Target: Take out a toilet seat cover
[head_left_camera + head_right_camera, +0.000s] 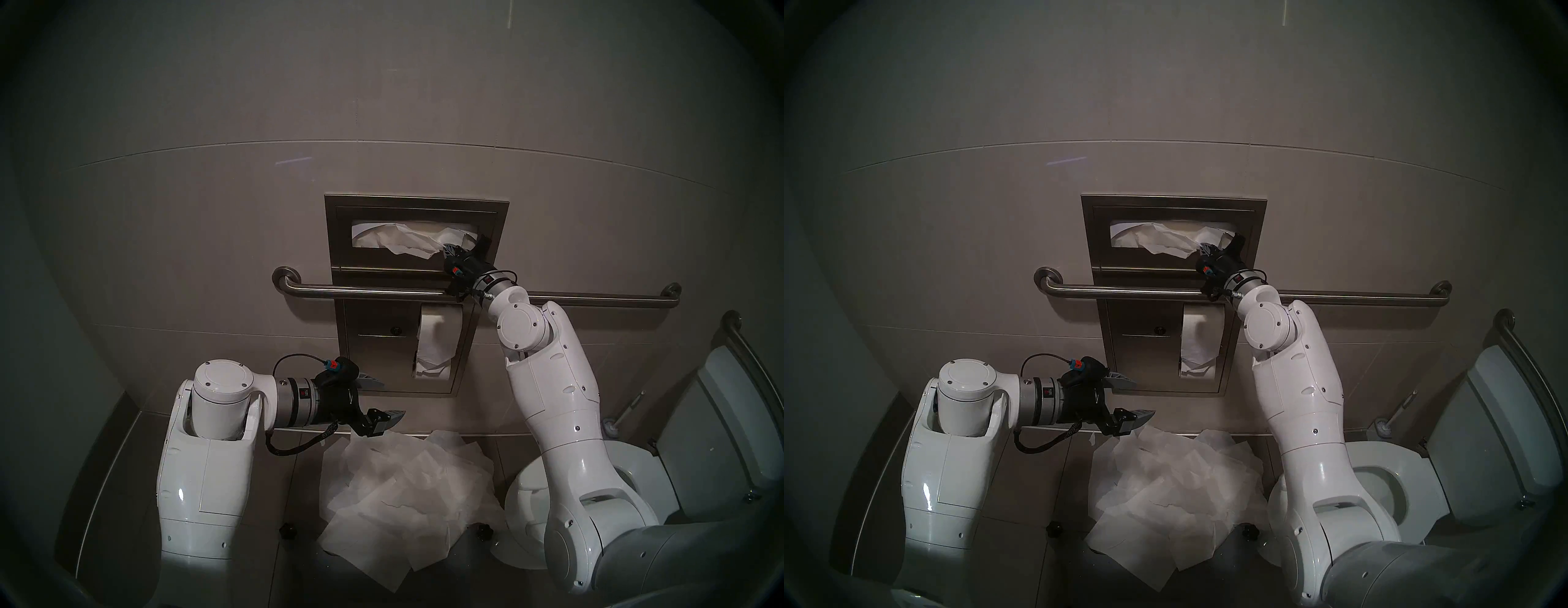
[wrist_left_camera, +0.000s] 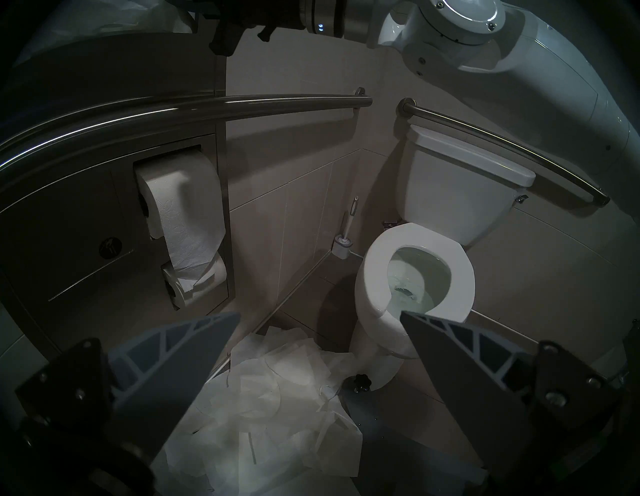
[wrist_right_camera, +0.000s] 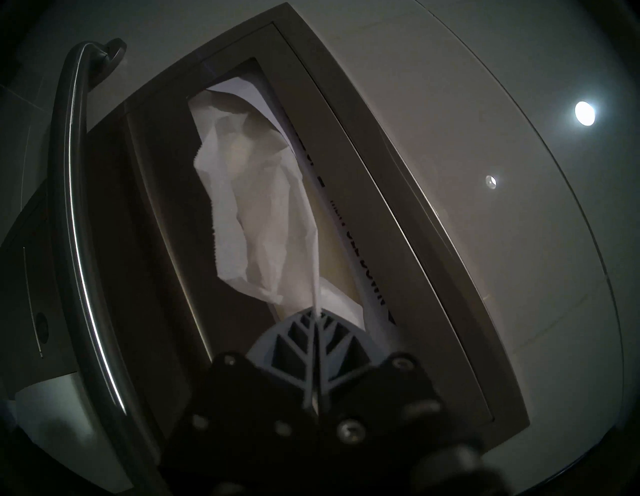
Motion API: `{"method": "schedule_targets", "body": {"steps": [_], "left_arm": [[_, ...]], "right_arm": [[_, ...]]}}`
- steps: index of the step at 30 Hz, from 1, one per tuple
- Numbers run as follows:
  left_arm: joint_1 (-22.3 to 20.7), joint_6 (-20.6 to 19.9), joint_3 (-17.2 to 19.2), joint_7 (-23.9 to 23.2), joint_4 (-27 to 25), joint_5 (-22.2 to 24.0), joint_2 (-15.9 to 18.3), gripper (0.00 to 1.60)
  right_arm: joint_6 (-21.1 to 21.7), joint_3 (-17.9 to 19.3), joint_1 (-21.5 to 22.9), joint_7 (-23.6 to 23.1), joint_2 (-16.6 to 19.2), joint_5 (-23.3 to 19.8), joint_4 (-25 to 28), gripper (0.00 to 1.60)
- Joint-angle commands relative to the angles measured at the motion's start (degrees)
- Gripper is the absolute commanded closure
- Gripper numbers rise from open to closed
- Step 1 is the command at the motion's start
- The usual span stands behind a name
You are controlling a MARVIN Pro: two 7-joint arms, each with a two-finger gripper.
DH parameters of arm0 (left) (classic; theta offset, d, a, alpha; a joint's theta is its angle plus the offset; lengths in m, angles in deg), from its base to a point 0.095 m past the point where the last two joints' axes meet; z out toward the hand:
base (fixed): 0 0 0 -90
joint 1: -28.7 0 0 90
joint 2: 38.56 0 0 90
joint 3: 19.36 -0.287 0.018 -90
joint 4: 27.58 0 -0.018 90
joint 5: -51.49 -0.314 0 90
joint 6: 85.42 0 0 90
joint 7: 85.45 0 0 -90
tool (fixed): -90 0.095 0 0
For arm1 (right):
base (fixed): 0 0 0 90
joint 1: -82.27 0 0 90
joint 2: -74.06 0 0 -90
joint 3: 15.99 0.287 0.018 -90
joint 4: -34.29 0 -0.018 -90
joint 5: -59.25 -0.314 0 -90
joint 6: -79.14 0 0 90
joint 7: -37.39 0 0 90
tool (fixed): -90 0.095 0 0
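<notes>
A crumpled white toilet seat cover [image 1: 407,242] [image 1: 1166,242] hangs partly out of the slot of the steel wall dispenser [image 1: 339,237]. My right gripper [image 1: 450,249] [image 1: 1207,248] is at the slot's right end, shut on a fold of the cover. In the right wrist view the fingers [image 3: 294,343] are pressed together with the thin sheet [image 3: 252,214] pinched between them. My left gripper [image 1: 384,397] [image 1: 1134,397] is open and empty, low by the wall, left of the toilet paper rolls [image 1: 437,344]. Its fingers [image 2: 180,363] stand wide apart.
A steel grab bar [image 1: 382,291] crosses the wall just below the slot, under my right wrist. Several loose seat covers [image 1: 403,501] [image 2: 263,408] lie heaped on the floor. The toilet [image 2: 415,273] with its white seat stands at the right, a brush [image 2: 344,239] beside it.
</notes>
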Motion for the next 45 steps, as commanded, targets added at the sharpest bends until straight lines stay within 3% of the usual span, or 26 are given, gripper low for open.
{"method": "schedule_targets", "body": {"steps": [1, 16, 29, 45], "left_arm": [[-0.99, 0.00, -0.15, -0.77, -1.46, 0.70, -0.11, 0.00], [-0.98, -0.02, -0.17, -0.74, -1.46, 0.72, -0.09, 0.00], [-0.98, -0.04, -0.18, -0.75, -1.47, 0.74, -0.07, 0.00], [-0.98, -0.03, -0.19, -0.69, -1.46, 0.73, -0.08, 0.00]], "right_arm": [[0.13, 0.54, -0.59, 0.98, -0.69, -0.61, 3.64, 1.60], [0.62, 0.67, -2.15, 0.61, -1.37, -1.03, 3.80, 1.60], [0.93, 0.82, -6.05, 0.11, -2.55, -1.82, 5.47, 1.60], [0.60, 1.93, -6.36, -0.22, -2.78, -2.51, 5.50, 1.60]]}}
